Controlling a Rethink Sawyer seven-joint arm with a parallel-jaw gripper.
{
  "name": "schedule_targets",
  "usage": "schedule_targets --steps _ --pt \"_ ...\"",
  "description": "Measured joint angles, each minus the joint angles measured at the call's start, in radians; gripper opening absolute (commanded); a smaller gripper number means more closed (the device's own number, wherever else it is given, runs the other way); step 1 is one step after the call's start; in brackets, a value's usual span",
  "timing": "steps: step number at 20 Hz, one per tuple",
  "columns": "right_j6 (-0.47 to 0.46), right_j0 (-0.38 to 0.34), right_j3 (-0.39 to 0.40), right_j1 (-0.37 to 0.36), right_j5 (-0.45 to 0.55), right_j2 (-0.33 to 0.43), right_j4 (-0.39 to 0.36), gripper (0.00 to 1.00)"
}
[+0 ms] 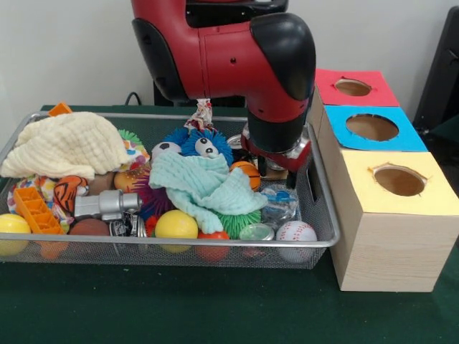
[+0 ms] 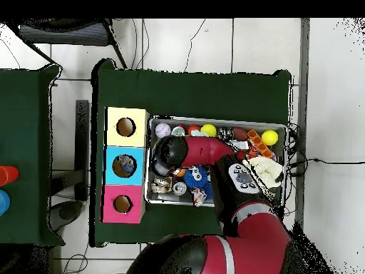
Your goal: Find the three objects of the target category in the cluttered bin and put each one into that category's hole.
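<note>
The silver wire-mesh bin point(image 1: 179, 242) is full of toys and cloths; it also shows in the overhead view point(image 2: 285, 128). My gripper point(image 1: 277, 165) reaches down into the bin's right end, close to the boxes, under the red and black wrist. Its tips are hidden among the clutter. A crumpled see-through plastic piece point(image 1: 280, 203) lies just in front of and below the gripper, apart from it. The other clear pieces are hidden. The red-topped hole point(image 1: 353, 87) is on the farthest box; it also shows in the overhead view point(image 2: 122, 204).
The blue-topped hole point(image 1: 371, 127) and yellow-topped hole point(image 1: 399, 180) are beside the bin. A mint cloth point(image 1: 204, 183), a cream cloth point(image 1: 68, 147), a blue furry toy point(image 1: 201, 145), a baseball point(image 1: 295, 231), a metal can point(image 1: 256, 232) and a yellow ball point(image 1: 176, 224) crowd the bin.
</note>
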Motion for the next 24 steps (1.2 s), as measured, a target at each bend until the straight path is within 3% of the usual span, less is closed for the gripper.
schedule_targets --steps 6,13,24 --pt "0.0 -0.015 0.041 -0.003 -0.081 0.011 0.007 1.0" --pt "0.0 -0.035 0.073 0.038 -0.287 0.015 0.012 1.0" --pt "0.0 -0.034 0.078 0.037 -0.294 0.014 0.013 1.0"
